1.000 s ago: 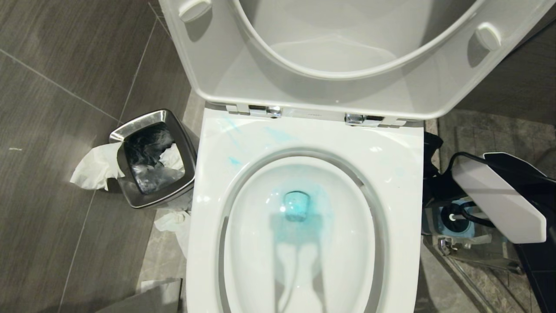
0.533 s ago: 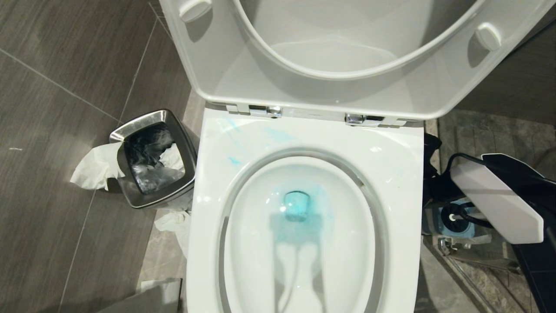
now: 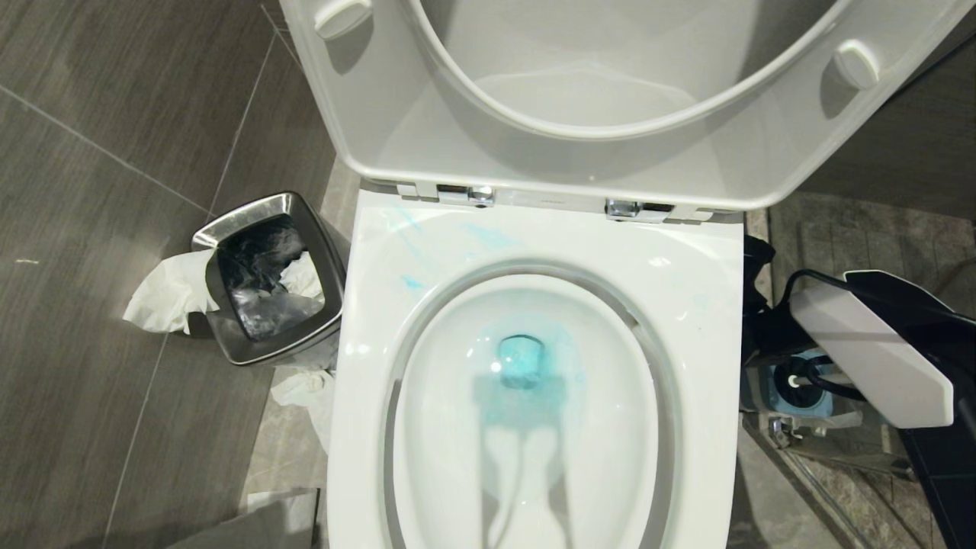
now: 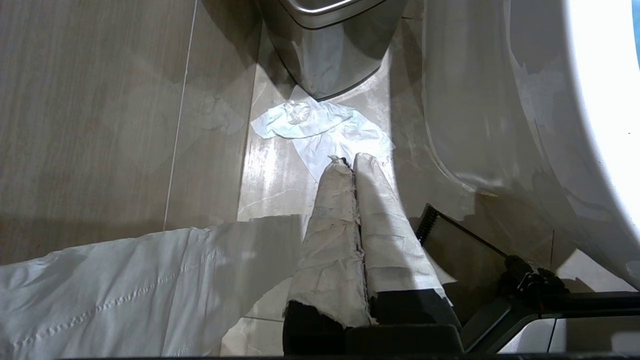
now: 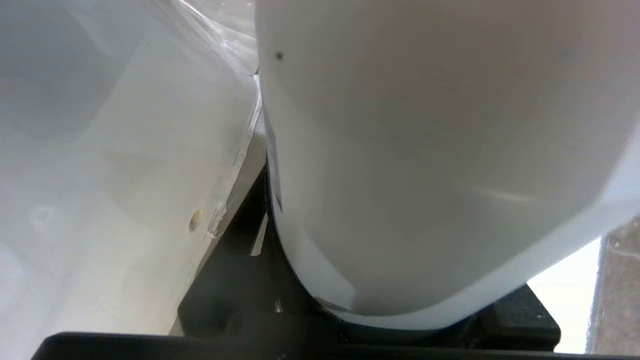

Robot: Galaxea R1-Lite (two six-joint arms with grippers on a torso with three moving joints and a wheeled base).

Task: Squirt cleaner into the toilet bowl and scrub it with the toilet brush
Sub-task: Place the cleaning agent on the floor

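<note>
**Cleaner is in the bowl; scrubbing not yet begun**

Head view: the large glossy white ceramic toilet bowl (image 3: 534, 396) fills the middle, its white plastic seat and lid (image 3: 579, 99) raised. The translucent turquoise-blue cleaner (image 3: 521, 366) tints the water around the drain, and thin blue smears lie on the back of the rim toward the robot's left. A small square steel bin (image 3: 267, 278) stands on the light marble-like floor (image 3: 114, 152) to the left of the toilet, with crumpled white paper (image 3: 164, 293) hanging beside it. On the right, the robot's white-and-black right arm (image 3: 877, 354) reaches down beside the toilet, over a squarish blue-and-grey holder (image 3: 797, 381) on the floor. A small white rounded end shows in the holder's dark opening, probably the toilet brush (image 3: 793, 380) handle, parked there. The right hand itself is hidden below the arm.

Left wrist view: the left hand (image 4: 350, 165), its two fingers wrapped in white paper and pressed together with nothing between them, hangs low over the floor next to the toilet's side, above a flat scrap of white tissue (image 4: 320, 127) near the bin's base.

Right wrist view: a smooth white curved surface fills nearly everything at close range; I cannot tell what it is, nor whether the right hand is open or gripping.

Judged from this, the squirting looks done. Taking the brush out and scrubbing the bowl remain.
</note>
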